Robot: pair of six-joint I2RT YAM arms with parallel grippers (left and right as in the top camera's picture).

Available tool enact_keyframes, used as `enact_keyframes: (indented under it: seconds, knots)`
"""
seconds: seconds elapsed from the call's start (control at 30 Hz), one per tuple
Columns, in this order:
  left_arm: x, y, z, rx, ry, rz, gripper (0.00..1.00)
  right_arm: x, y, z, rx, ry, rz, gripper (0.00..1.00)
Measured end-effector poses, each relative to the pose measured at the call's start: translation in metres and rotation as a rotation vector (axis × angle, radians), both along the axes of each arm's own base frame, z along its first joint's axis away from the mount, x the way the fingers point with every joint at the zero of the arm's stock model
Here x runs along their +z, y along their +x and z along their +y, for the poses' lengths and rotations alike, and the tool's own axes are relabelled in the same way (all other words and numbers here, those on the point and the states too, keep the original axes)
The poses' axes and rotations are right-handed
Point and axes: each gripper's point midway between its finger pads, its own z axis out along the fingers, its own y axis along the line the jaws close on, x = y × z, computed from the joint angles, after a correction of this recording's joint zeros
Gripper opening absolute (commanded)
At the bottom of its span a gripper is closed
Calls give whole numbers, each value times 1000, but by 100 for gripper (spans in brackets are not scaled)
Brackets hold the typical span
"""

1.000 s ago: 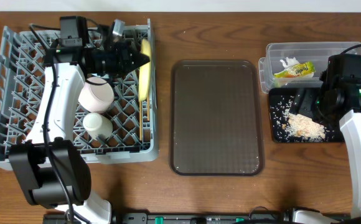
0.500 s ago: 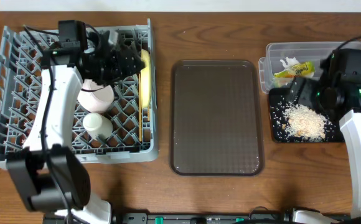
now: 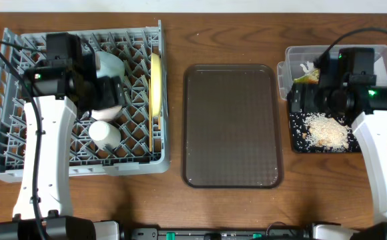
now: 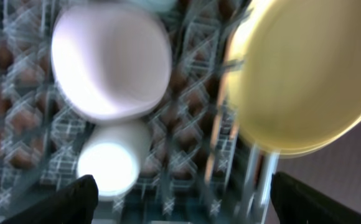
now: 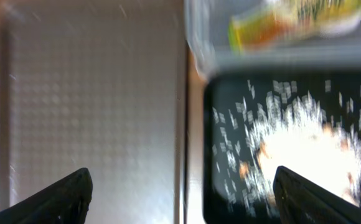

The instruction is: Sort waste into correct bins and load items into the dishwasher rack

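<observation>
Left gripper [image 4: 180, 200]: we record jaws spread, empty, over the large grey pegged plastic rack [image 3: 7, 133], with the white bowl [image 4: 109, 59] and small white cup [image 4: 109, 168] beneath. Right gripper [image 5: 180, 199]: spread, empty, above the glossy black tray [image 5: 221, 186]; rice-like crumbs [image 5: 305, 155] inside.

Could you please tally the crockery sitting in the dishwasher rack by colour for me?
Yellow: 1, the round yellow plate
White: 2, the white bowl and the small white cup
Light blue: 1, the light blue bowl
Total: 4, all in the large grey plastic pegged rack
</observation>
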Motion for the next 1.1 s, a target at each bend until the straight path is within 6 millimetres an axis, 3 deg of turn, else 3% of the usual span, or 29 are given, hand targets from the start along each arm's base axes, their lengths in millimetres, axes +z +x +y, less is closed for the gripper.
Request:
enact_keyframes:
  seconds: [0.13, 0.27, 0.37, 0.43, 0.63, 0.9, 1.1]
  knots:
    - [-5, -18, 6, 10, 34, 71, 90, -6, -16, -7, -24, -33, 68, 90]
    - [-5, -27, 8, 16, 57, 18, 90, 2, -22, -10, -36, -51, 28, 91]
    - [3, -39, 8, 17, 78, -109, 90, 15, -26, -11, -46, -57, -89, 92]
    - [11, -50, 8, 15, 91, -201, 91, 25, -32, -11, -55, -55, -176, 99]
    - [33, -95, 4, 20, 118, -487, 91, 50, -62, -17, -97, -80, -423, 99]
    - [61, -129, 0, 27, 133, -669, 91, 40, -100, -21, -114, -99, -400, 99]
    - [66, -134, 0, 28, 136, -697, 91, 23, -116, -20, -110, -102, -307, 99]
